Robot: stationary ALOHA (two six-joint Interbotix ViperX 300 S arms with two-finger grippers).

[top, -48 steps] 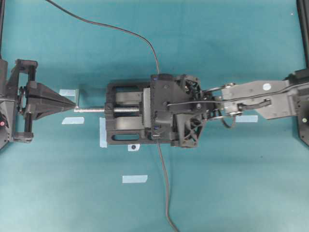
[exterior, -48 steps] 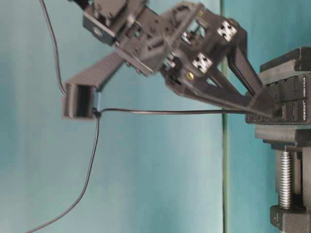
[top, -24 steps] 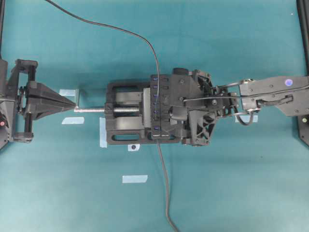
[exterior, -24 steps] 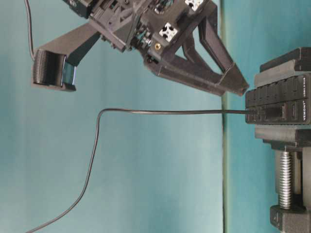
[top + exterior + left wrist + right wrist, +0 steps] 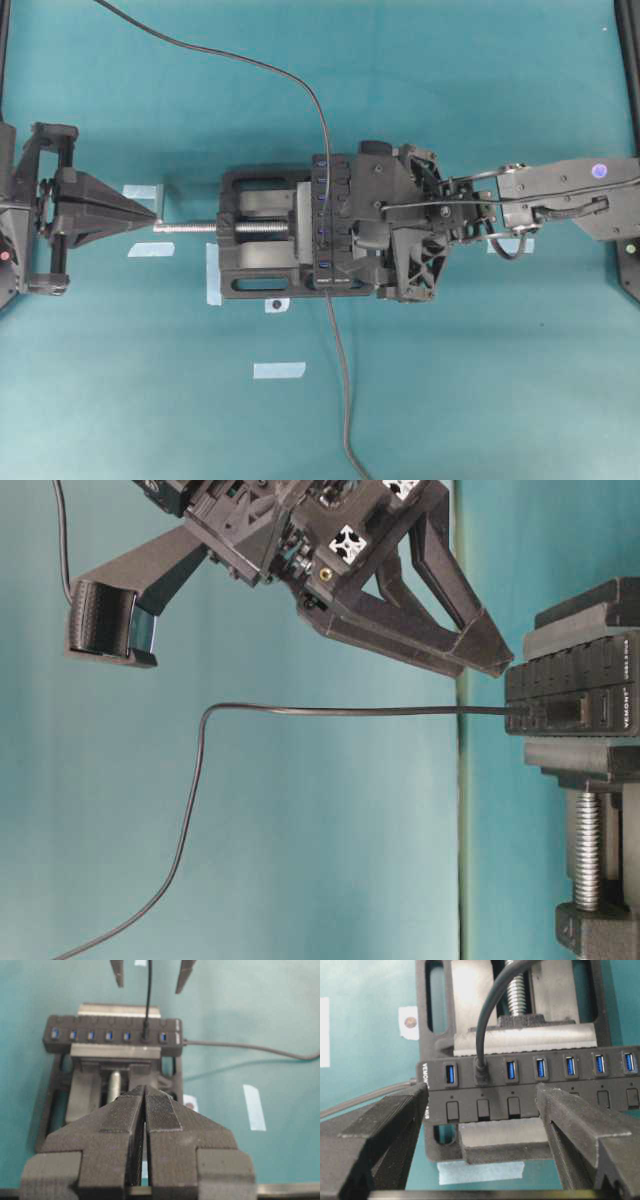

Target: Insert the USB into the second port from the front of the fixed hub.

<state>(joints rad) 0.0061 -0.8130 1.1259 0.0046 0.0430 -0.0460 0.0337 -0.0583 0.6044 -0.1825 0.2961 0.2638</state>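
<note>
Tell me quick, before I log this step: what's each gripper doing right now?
Left gripper: closed, holding nothing.
Right gripper: open, empty, fingers either side of the USB seated in the fixed hub.

The right gripper stands with its jaws spread wide and nothing between them, its fingers pointing toward the fixed hub and just short of it. The right arm reaches in steeply downward from the far side of the hub. The left gripper rests well apart from the hub, facing it, jaws pressed together and empty.
</note>
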